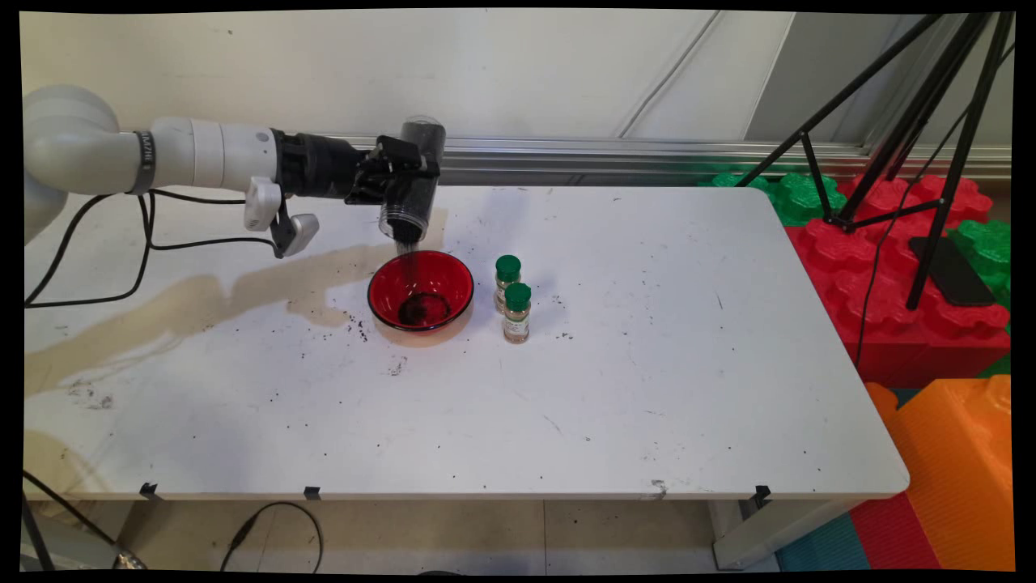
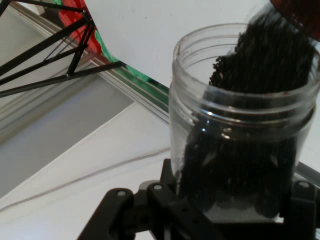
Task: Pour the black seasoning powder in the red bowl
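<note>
The end effector (image 1: pixel 402 180) grips a clear jar (image 1: pixel 413 182) upended above a red bowl (image 1: pixel 421 290) on the counter (image 1: pixel 647 389), dark grains (image 1: pixel 409 259) streaming down into it.

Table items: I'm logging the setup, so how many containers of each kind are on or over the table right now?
Clear jar of dark grains, tipped mouth-down in the gripper: 1
Red bowl catching the grains: 1
Green-capped spice bottles, standing upright right of the bowl: 2
Total: 4
</note>
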Controlling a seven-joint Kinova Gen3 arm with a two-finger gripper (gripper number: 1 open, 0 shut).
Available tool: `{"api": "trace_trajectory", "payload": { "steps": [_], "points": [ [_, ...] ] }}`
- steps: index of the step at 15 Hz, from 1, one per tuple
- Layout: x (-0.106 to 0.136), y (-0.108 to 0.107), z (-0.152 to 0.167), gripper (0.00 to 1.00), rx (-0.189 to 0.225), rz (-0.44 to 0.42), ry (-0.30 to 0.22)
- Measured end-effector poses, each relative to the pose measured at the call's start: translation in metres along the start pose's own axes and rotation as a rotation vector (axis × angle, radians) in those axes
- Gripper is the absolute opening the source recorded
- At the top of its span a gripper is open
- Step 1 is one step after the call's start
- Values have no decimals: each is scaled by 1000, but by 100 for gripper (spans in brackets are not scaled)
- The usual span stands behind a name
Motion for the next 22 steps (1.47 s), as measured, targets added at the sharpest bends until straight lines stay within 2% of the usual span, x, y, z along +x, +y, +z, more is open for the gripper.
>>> {"api": "trace_trajectory", "payload": {
  "steps": [22],
  "points": [
    [1,-2,-3,0,6,29,-4]
  ]
}}
